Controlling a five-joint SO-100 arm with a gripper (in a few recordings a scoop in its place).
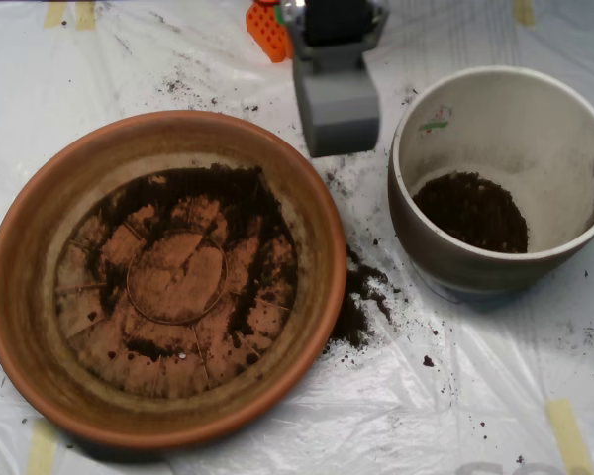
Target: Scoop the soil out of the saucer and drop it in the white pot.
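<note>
Overhead view: ridged terracotta saucer, crumbly soil; boxy grey scoop, jaws' state unclear.

By the table's far edge the scoop is a plain grey plastic shell, boxy, with flat matte sides and a squared lower lip. Above it sits a darker, near-black block in a pale grey housing, probably a motor, though blurred. Beside that to the left is a bright orange piece patterned with small holes.
</note>
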